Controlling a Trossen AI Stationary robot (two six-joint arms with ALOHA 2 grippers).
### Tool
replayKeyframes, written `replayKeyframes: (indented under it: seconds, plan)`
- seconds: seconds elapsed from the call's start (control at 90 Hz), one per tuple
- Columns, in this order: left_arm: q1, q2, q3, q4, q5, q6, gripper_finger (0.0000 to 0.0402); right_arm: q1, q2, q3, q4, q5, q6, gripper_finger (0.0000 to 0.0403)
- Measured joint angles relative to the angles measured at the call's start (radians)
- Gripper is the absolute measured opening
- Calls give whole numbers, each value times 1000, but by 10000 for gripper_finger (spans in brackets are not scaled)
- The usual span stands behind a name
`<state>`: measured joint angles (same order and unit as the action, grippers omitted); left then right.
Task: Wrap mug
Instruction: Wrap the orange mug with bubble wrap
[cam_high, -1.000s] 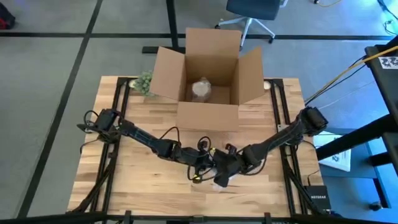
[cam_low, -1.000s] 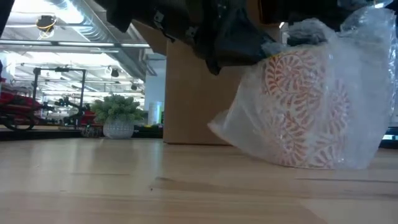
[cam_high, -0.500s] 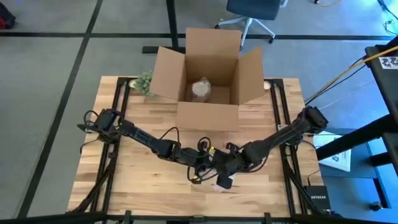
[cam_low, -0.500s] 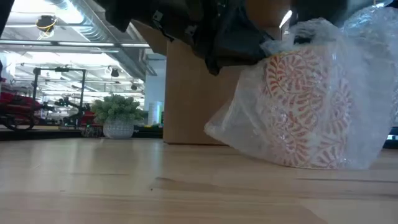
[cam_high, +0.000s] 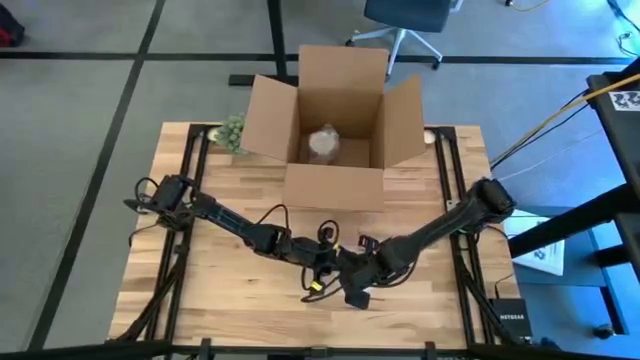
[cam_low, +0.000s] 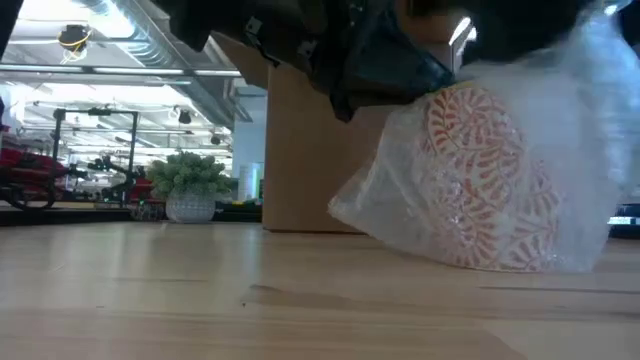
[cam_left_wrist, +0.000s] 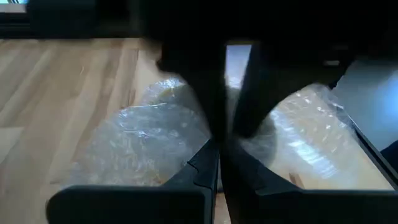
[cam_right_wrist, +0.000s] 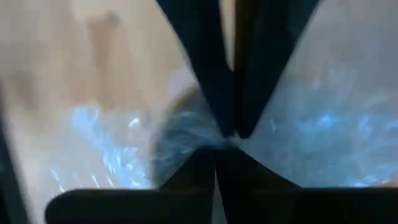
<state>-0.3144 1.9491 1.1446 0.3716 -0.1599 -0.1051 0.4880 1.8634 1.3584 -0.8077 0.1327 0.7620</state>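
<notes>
High view: both arms reach in to meet near the front middle of the wooden counter. The left hand and right hand sit just beside each other over the mug, which they mostly hide. Neither arm is clearly the nearer. Behind them stands an open cardboard box with a pale wrapped lump inside, and a small plant at the box's left corner.

Low view: the mug, white with an orange leaf pattern, rests on the counter and leans over, its long axis tilted, not upright. Clear bubble wrap is draped round it, loose and crinkled, trailing off at the sides. Dark hand parts press in from above at the mug's top. The wrap looks soft and slippery, the mug hard and rounded.

Left wrist view: the left hand's fingers are drawn together, seemingly pinching a fold of wrap, with the bundle lying straight ahead below them.

Right wrist view: the right hand's fingers are likewise together, nipped on film, with the wrap spread to both sides.

Judging by this, the next fold depends on the mug lying directly beneath both hands; pulling the film across its tilted axis should close it.
</notes>
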Motion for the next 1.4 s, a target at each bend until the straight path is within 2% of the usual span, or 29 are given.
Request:
replayKeyframes:
  seconds: [0.278,0.6,0.678,0.811,0.922,1.089,1.4]
  plan:
    - [0,0,0,5,-2,0,0,-24,37,-49,62,-18,-9,0]
    - [-1,0,-3,12,2,0,0,-1,-66,141,-159,-28,-38,0]
    - [-1,0,0,2,4,-1,0,-2,-89,158,-226,23,-39,0]
    - [-1,0,0,4,2,0,0,-20,-84,147,-222,177,-39,0]
    - [-2,0,0,4,3,0,0,-32,-79,111,-177,252,-39,0]
    - [-2,0,0,5,1,0,0,-32,-78,10,-48,186,-18,0]
    - [-2,0,0,2,-1,-2,0,53,-83,2,-62,155,69,0]
